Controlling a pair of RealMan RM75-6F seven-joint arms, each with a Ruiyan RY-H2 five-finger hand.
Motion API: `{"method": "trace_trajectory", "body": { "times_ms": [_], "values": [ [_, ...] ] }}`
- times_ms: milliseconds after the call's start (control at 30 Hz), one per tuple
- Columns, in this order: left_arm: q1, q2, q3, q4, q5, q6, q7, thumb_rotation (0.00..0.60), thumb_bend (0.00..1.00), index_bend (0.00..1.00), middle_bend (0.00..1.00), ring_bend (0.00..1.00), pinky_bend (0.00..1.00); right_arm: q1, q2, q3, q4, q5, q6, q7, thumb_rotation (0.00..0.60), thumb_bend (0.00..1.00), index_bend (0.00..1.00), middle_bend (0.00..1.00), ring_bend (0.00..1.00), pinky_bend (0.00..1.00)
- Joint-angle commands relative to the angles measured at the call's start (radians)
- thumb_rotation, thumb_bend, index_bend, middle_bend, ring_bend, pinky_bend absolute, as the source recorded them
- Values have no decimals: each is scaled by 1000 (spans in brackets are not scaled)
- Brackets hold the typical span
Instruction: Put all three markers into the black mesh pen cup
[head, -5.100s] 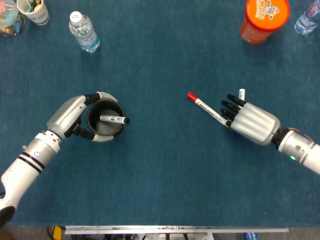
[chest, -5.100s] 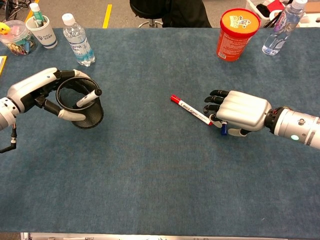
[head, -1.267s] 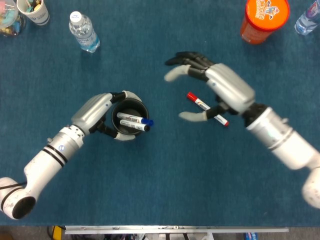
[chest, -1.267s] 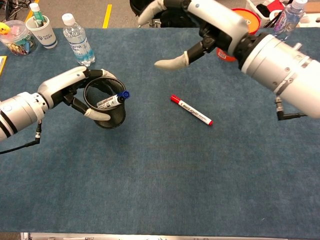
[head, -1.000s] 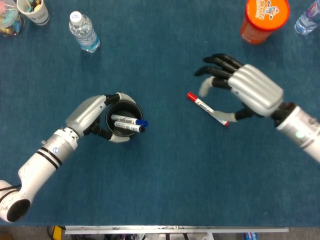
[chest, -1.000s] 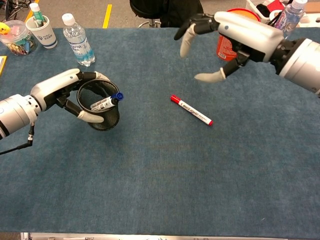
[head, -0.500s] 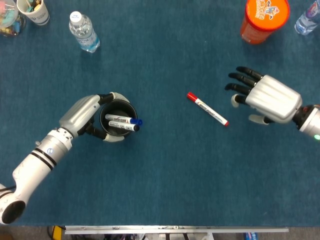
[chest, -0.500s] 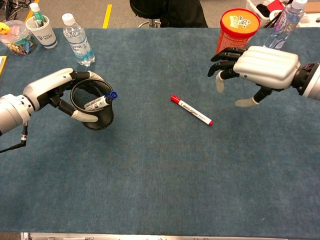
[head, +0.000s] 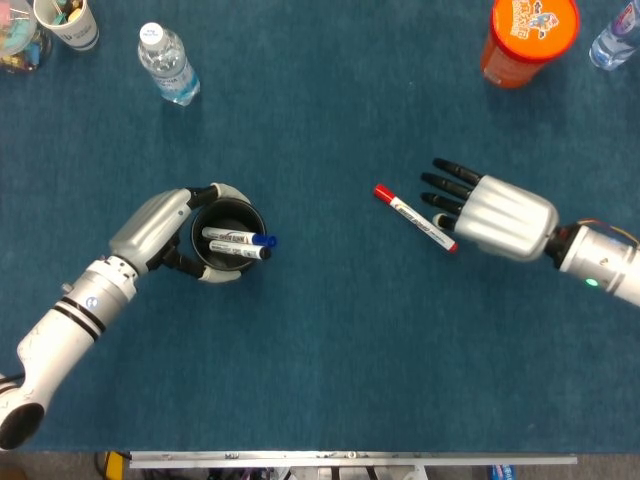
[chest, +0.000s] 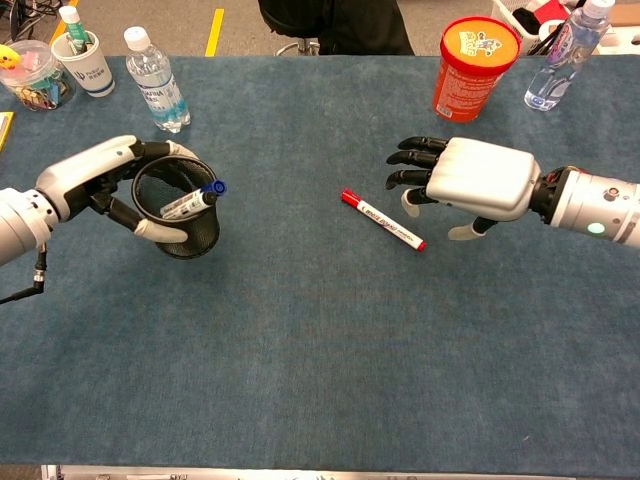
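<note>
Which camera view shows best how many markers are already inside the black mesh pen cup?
The head view: it looks straight down into the black mesh pen cup, where two markers lie side by side. The chest view shows the cup obliquely, with only the blue-capped marker plainly visible.

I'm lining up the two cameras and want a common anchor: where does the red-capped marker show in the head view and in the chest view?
Head view: the red-capped marker lies right of centre on the blue mat, cap toward upper left, by the right hand.
Chest view: the red-capped marker lies just right of centre, left of and below the right hand.
Shared landmark: the orange canister, beyond the marker to its right.
</note>
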Motion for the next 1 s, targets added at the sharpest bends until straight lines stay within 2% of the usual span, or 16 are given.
{"method": "trace_trajectory", "body": {
  "times_ms": [33,767,1000],
  "values": [
    [2,2,0,0,0,3,-3,600,109,303,345,331,233,11,-21,-4,25,2,-4,-19,600,109,456,225,94,89],
    [19,19,3,13,5,12,-31,600,109,303,341,331,234,48,-165,-17,155,56,-29,-47,600,120,456,224,95,89],
    [22,22,3,19,11,17,-41,600,109,302,340,331,233,61,-187,-18,162,73,-43,-60,600,169,456,223,95,89]
  ]
}}
